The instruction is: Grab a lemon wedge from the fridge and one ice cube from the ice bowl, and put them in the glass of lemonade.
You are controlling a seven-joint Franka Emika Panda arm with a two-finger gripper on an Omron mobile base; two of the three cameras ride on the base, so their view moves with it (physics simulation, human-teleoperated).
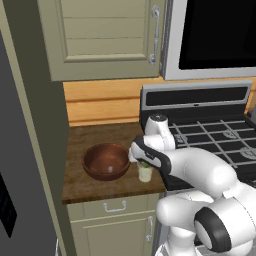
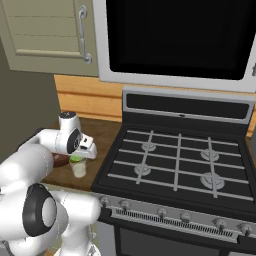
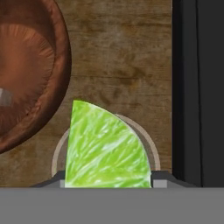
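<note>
My gripper [image 1: 142, 162] is shut on the lemon wedge [image 3: 105, 148], a yellowish-green slice held between the two finger tips. It hangs directly over the glass of lemonade [image 1: 145, 173], whose rim [image 3: 146, 140] curves out behind the wedge. The glass stands on the wooden counter [image 1: 95, 137] by the stove's left edge. Left of it sits the dark reddish-brown ice bowl [image 1: 106, 161], with a pale ice cube [image 1: 110, 170] on its bottom. In the right base view the gripper [image 2: 77, 157] holds the wedge [image 2: 76, 159] just above the glass [image 2: 78, 169]. The grey fridge [image 1: 12, 150] stands at far left.
A black stove [image 1: 220, 140] with grates borders the counter on the right, with a microwave [image 1: 215, 35] above it. A beige upper cabinet [image 1: 100, 35] hangs over the counter. A drawer and cupboard door [image 1: 115, 220] lie below the counter's front edge.
</note>
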